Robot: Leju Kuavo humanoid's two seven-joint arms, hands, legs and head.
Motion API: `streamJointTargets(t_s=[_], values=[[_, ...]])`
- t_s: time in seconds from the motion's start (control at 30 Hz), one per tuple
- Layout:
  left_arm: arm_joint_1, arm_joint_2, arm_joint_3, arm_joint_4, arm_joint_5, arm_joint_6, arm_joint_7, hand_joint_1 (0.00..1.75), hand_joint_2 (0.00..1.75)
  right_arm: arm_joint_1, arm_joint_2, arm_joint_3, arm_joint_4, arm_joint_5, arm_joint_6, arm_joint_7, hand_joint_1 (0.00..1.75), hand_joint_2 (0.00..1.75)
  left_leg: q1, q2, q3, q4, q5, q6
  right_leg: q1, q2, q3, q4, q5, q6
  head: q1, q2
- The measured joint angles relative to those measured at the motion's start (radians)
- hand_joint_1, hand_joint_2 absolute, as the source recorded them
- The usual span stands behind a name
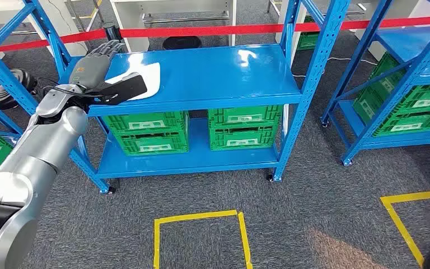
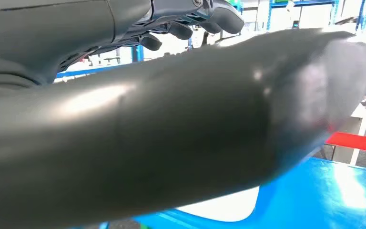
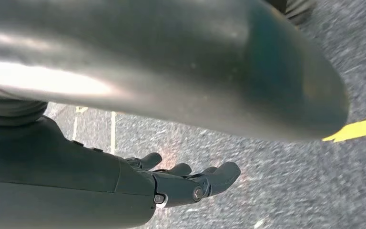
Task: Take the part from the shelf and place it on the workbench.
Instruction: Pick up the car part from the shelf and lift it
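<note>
A flat white part (image 1: 148, 78) lies on the left end of the blue shelf top (image 1: 218, 73). My left hand (image 1: 92, 67) reaches over that end, fingers stretched toward the back edge, and the dark flat plate at its wrist lies across the part's near side. In the left wrist view the thick thumb (image 2: 195, 124) hovers just above the white part (image 2: 224, 210), with the fingers (image 2: 219, 16) spread apart from it and nothing gripped between them. My right hand (image 3: 181, 183) hangs over the grey carpet with loosely bent fingers, holding nothing.
Green crates (image 1: 145, 131) (image 1: 245, 128) stand on the lower shelf. A second blue rack (image 1: 414, 84) with more green crates stands at the right. Red barrier tape (image 1: 201, 29) runs behind the shelf. Yellow tape squares (image 1: 201, 235) mark the carpet in front.
</note>
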Motion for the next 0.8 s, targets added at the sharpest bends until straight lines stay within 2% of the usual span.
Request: streamJointTargets(t_s=[0.03, 0.07, 0.1, 0.13, 0.17, 0.2, 0.23, 0.27, 0.3, 0.33, 0.4, 0.43, 0.47, 0.5, 0.53, 0.57, 0.6, 0.63, 0.7, 0.73, 0.77, 0.8], values=[[0.003, 0.002, -0.001, 0.003, 0.0, 0.001, 0.001, 0.0, 0.0, -0.001, 0.0, 0.0, 0.0, 0.001, 0.0, 0.0, 0.0, 0.0, -0.003, 0.004, 0.004, -0.008, 0.029, 0.002, 0.0, 0.003, 0.006, -0.004, -0.008, 0.004, -0.001, 0.0], [0.005, 0.003, -0.002, 0.003, 0.0, 0.001, 0.002, 0.0, 0.0, -0.002, 0.0, 0.0, 0.0, 0.001, 0.0, 0.001, 0.0, 0.0, -0.005, 0.003, 0.009, -0.011, 0.039, 0.005, 0.0, 0.003, 0.014, -0.012, -0.015, 0.009, -0.003, 0.0], [0.01, 0.004, -0.003, 0.004, 0.001, 0.003, 0.003, 0.0, 0.0, -0.003, 0.0, 0.0, 0.0, 0.002, 0.0, 0.001, 0.0, 0.0, -0.007, 0.004, 0.017, -0.028, 0.077, 0.012, 0.001, 0.003, 0.032, -0.017, -0.022, 0.017, -0.004, 0.0], [0.01, 0.005, -0.004, 0.002, 0.001, 0.004, 0.005, 0.0, 0.0, -0.006, 0.0, 0.0, 0.0, 0.003, -0.001, 0.002, 0.0, 0.0, -0.008, 0.001, 0.032, -0.029, 0.064, 0.02, 0.003, 0.003, 0.04, -0.012, -0.013, 0.024, -0.005, 0.0], [0.01, 0.003, -0.005, -0.001, 0.001, 0.005, 0.007, 0.0, 0.0, -0.008, -0.001, 0.0, 0.0, 0.005, -0.001, 0.003, 0.0, 0.0, -0.006, -0.004, 0.048, -0.035, 0.051, 0.029, 0.003, 0.001, 0.033, 0.017, 0.01, 0.03, -0.004, 0.0], [0.008, 0.003, -0.005, -0.004, 0.001, 0.007, 0.008, 0.0, 0.0, -0.01, -0.001, 0.0, -0.001, 0.006, -0.001, 0.004, 0.0, 0.0, -0.004, -0.008, 0.068, -0.042, 0.038, 0.036, 0.004, -0.001, 0.008, 0.072, 0.045, 0.034, -0.003, 0.0], [0.006, 0.004, -0.006, -0.005, 0.001, 0.007, 0.009, 0.0, 0.0, -0.011, -0.001, 0.0, -0.001, 0.009, -0.001, 0.006, 0.0, 0.0, -0.002, -0.011, 0.09, -0.048, 0.025, 0.042, 0.004, -0.002, -0.037, 0.139, 0.076, 0.035, -0.001, 0.0], [0.008, 0.004, -0.007, -0.005, 0.001, 0.008, 0.009, 0.0, 0.0, -0.012, -0.002, 0.0, -0.001, 0.011, 0.0, 0.01, 0.0, 0.0, -0.001, -0.013, 0.114, -0.055, 0.009, 0.047, 0.004, -0.003, -0.089, 0.206, 0.086, 0.036, 0.0, 0.0], [0.012, 0.004, -0.008, -0.005, 0.001, 0.008, 0.009, 0.0, 0.0, -0.012, -0.002, 0.0, -0.001, 0.013, 0.0, 0.013, 0.0, 0.0, -0.002, -0.016, 0.141, -0.062, -0.009, 0.05, 0.006, -0.004, -0.142, 0.256, 0.071, 0.037, 0.002, 0.0], [0.017, 0.004, -0.01, -0.005, 0.003, 0.006, 0.008, 0.0, 0.0, -0.012, -0.001, 0.0, -0.001, 0.016, 0.0, 0.016, 0.0, 0.0, -0.003, -0.018, 0.17, -0.069, -0.028, 0.052, 0.008, -0.004, -0.191, 0.282, 0.031, 0.038, 0.003, 0.0], [0.025, 0.005, -0.011, -0.004, 0.016, -0.008, 0.004, 0.0, 0.0, -0.008, -0.002, 0.0, -0.001, 0.023, 0.001, 0.016, 0.0, 0.0, -0.006, -0.024, 0.233, -0.079, -0.067, 0.051, 0.013, -0.004, -0.265, 0.269, -0.06, 0.036, 0.005, 0.0], [0.028, 0.006, -0.011, -0.004, 0.031, -0.025, 0.001, 0.0, 0.0, -0.006, -0.002, 0.0, -0.001, 0.027, 0.003, 0.015, 0.0, 0.0, -0.008, -0.027, 0.265, -0.081, -0.088, 0.05, 0.016, -0.003, -0.291, 0.233, -0.074, 0.031, 0.005, 0.0], [0.03, 0.007, -0.011, -0.004, 0.048, -0.048, -0.002, 0.0, 0.0, -0.004, -0.002, 0.0, -0.001, 0.031, 0.005, 0.013, 0.0, 0.0, -0.01, -0.028, 0.295, -0.083, -0.112, 0.049, 0.02, -0.003, -0.309, 0.18, -0.044, 0.024, 0.006, 0.0], [0.035, 0.011, -0.01, -0.001, 0.065, -0.073, -0.007, 0.0, 0.0, 0.0, -0.004, 0.0, 0.0, 0.036, 0.006, 0.012, 0.0, 0.0, -0.011, -0.029, 0.321, -0.083, -0.138, 0.048, 0.024, -0.002, -0.322, 0.108, 0.053, 0.013, 0.007, 0.0], [0.041, 0.013, -0.01, 0.002, 0.079, -0.095, -0.012, 0.0, 0.0, 0.002, -0.005, 0.0, 0.001, 0.04, 0.008, 0.011, 0.0, 0.0, -0.014, -0.032, 0.344, -0.079, -0.163, 0.046, 0.03, 0.002, -0.331, 0.046, 0.167, 0.003, 0.007, 0.0], [0.048, 0.015, -0.01, 0.005, 0.09, -0.113, -0.015, 0.0, 0.0, 0.005, -0.007, 0.0, 0.002, 0.043, 0.008, 0.012, 0.0, 0.0, -0.016, -0.036, 0.358, -0.077, -0.187, 0.042, 0.034, 0.005, -0.334, 0.006, 0.261, -0.004, 0.006, 0.0], [0.053, 0.016, -0.01, 0.007, 0.099, -0.127, -0.018, 0.0, 0.0, 0.006, -0.009, 0.0, 0.003, 0.045, 0.009, 0.012, 0.0, 0.0, -0.015, -0.04, 0.371, -0.075, -0.205, 0.036, 0.038, 0.007, -0.334, -0.013, 0.322, -0.01, 0.004, 0.0], [0.054, 0.018, -0.01, 0.005, 0.109, -0.139, -0.019, 0.0, 0.0, 0.004, -0.009, 0.0, 0.003, 0.047, 0.009, 0.011, 0.0, 0.0, -0.014, -0.044, 0.378, -0.067, -0.211, 0.029, 0.042, 0.009, -0.33, -0.008, 0.323, -0.013, 0.002, 0.0], [0.049, 0.026, -0.005, -0.003, 0.136, -0.165, -0.023, 0.0, 0.0, -0.003, -0.009, 0.0, 0.003, 0.051, 0.011, 0.01, 0.0, 0.0, -0.01, -0.043, 0.36, -0.015, -0.189, 0.016, 0.042, 0.007, -0.311, -0.003, 0.292, -0.024, 0.003, 0.0], [0.046, 0.031, -0.001, -0.006, 0.152, -0.178, -0.027, 0.0, 0.0, -0.006, -0.01, 0.001, 0.003, 0.053, 0.013, 0.009, 0.0, 0.0, -0.009, -0.038, 0.331, 0.038, -0.173, 0.01, 0.04, 0.006, -0.298, -0.005, 0.281, -0.03, 0.002, 0.0], [0.046, 0.034, 0.004, -0.008, 0.168, -0.192, -0.034, 0.0, 0.0, -0.009, -0.011, 0.001, 0.003, 0.055, 0.015, 0.008, 0.0, 0.0, -0.009, -0.032, 0.293, 0.099, -0.17, 0.005, 0.037, 0.007, -0.282, -0.008, 0.269, -0.035, 0.002, 0.0], [0.05, 0.037, 0.009, -0.007, 0.182, -0.204, -0.041, 0.0, 0.0, -0.011, -0.012, 0.001, 0.003, 0.057, 0.017, 0.008, 0.0, 0.0, -0.007, -0.027, 0.252, 0.156, -0.186, 0.0, 0.034, 0.007, -0.266, -0.01, 0.255, -0.039, 0.002, 0.0]])
